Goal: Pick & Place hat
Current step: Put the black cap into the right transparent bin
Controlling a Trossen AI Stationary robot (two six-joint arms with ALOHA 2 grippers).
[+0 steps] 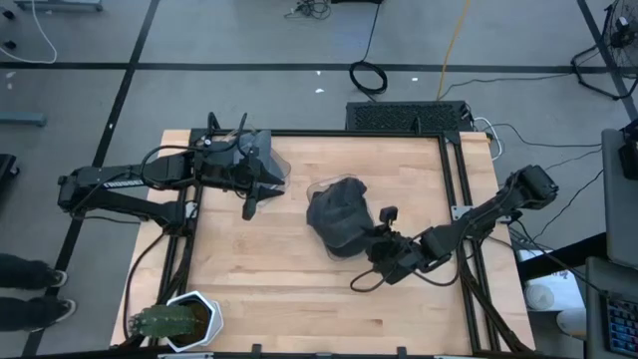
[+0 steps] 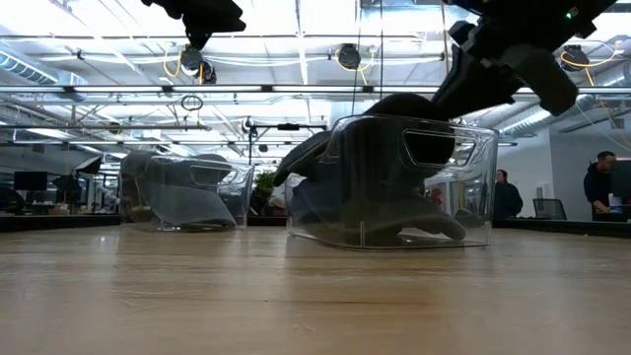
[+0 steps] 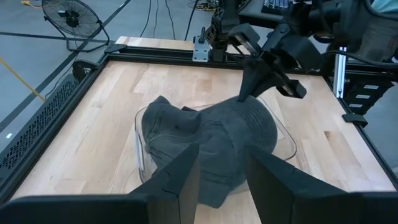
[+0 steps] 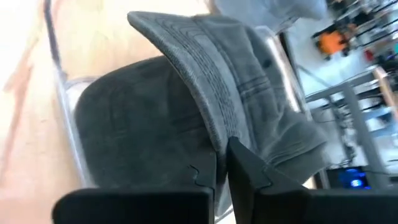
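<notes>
Near edge of the wooden table (image 1: pixel 299 299): one white pot with a cactus-like plant (image 1: pixel 177 321) at the left corner, well apart from everything else.

Mid-table: one clear plastic bin (image 2: pixel 389 182), one dark grey hat (image 1: pixel 337 214) in it. The hat fills the bin and bulges above the rim; its stitched brim stands up over the edge. From the low view the crown pokes above the bin's top.

Right gripper (image 1: pixel 383 239): at the near right side of the bin, on the hat. The right wrist view shows both fingers pressed together with the brim edge pinched between them, so the jaws are clamped on the hat. The hat is still inside the bin.

Farther back, left: a second clear plastic bin (image 1: pixel 267 160), near the table's far left edge. In the low view it shows a second hat inside (image 2: pixel 182 192). Two bins in all.

Left gripper (image 1: pixel 249 207): hangs above the second bin, touching neither bin. Fingers (image 3: pixel 180 180) partly apart with nothing between them; they frame the hat from a distance.

Two arms, two hats, one plant.

Beyond the table: two people (image 2: pixel 596 187) stand at the right in the room behind.
</notes>
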